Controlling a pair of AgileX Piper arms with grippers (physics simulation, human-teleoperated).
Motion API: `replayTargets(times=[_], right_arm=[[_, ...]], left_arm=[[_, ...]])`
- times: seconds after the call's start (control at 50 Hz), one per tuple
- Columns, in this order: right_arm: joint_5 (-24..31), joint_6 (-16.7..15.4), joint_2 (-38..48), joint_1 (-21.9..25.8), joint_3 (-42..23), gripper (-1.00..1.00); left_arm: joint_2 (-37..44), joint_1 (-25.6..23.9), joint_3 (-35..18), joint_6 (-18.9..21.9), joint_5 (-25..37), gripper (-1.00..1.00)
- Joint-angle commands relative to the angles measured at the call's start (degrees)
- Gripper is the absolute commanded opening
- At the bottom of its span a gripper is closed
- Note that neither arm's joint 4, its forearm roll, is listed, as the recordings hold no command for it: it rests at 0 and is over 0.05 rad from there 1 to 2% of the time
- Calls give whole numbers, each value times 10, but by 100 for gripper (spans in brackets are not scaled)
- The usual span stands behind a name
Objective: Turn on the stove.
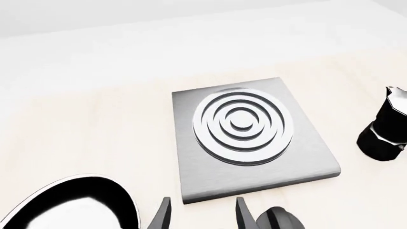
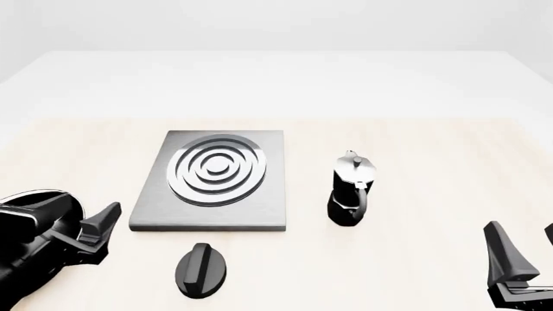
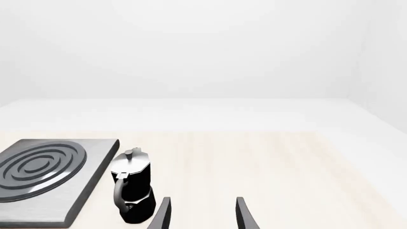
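Observation:
The stove point(image 2: 259, 204) is a flat grey metal slab with a round burner point(image 2: 216, 170) of silver rings, lying left of the table's middle. Its black oval knob point(image 2: 201, 269) lies apart on the table, just in front of the slab's near edge. My left gripper point(image 2: 102, 233) is open and empty, low at the front left, left of the knob. In the left wrist view the open gripper point(image 1: 202, 217) points at the stove point(image 1: 305, 157), with the knob point(image 1: 279, 220) beside one finger. My right gripper point(image 2: 525, 249) is open and empty at the front right, and also shows in the right wrist view point(image 3: 202, 214).
A black-and-silver moka pot point(image 2: 351, 191) stands upright just right of the stove; it also shows in the right wrist view point(image 3: 132, 186) and the left wrist view point(image 1: 384, 129). A black frying pan point(image 1: 70, 205) lies at the front left, mostly behind my left arm in the front view.

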Motion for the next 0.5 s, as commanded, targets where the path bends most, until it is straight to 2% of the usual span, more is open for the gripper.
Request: replayTargets(times=[0.02,0.24,0.3,0.5], right_arm=[[-5,0,5,0,1,100],[1,0,-1,0,0,100],[-2,0,1,0,0,100],[-2,0,2,0,0,100]], left_arm=[[61,-40,-23,1,-4,100],[101,-86,-31,-26,-18,100],[126,-91,-31,-47,-32,100],[165,-112,-31,-74,-53,100]])
